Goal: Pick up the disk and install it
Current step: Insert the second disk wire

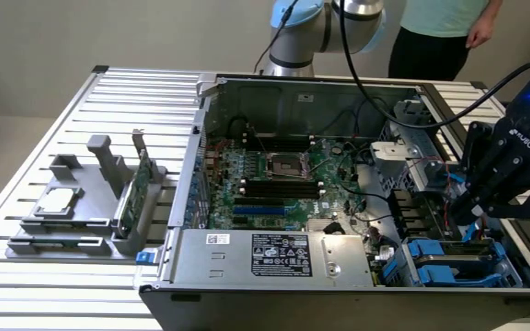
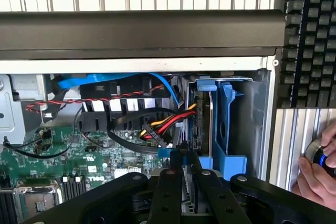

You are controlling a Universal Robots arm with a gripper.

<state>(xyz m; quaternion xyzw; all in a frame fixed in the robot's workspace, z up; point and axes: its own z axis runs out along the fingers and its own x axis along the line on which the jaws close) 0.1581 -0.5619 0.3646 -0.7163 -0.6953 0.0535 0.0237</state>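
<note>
Disk [image 1: 449, 258] position, exterior view: the drive, framed by its blue carrier rails, is seen seated in the drive bay at the front corner of the open computer case [image 1: 246, 303], on the exterior view's right. The gripper [image 1: 472, 207] is located just behind that bay, over the cables, inside the case opening. The case is carried on the slatted counter [image 1: 81, 138]. Beside the case, toward the exterior view's left, a grey holder [image 1: 72, 207] is seen carrying a processor chip [image 1: 56, 201] and a green circuit card [image 1: 141, 196]; both are well apart from the gripper.

Wrist view: the disk [image 2: 202, 124] is seen standing on edge within the blue carrier [image 2: 228, 129], close against the case wall. The black gripper fingers [image 2: 173, 192] are drawn close together behind the carrier, by the cables, so the disk is judged not to be pinched by its frame. Installation is judged nearly complete: the disk is in the bay. A person's hand [image 2: 317, 174] rests on a button outside the case.
</note>
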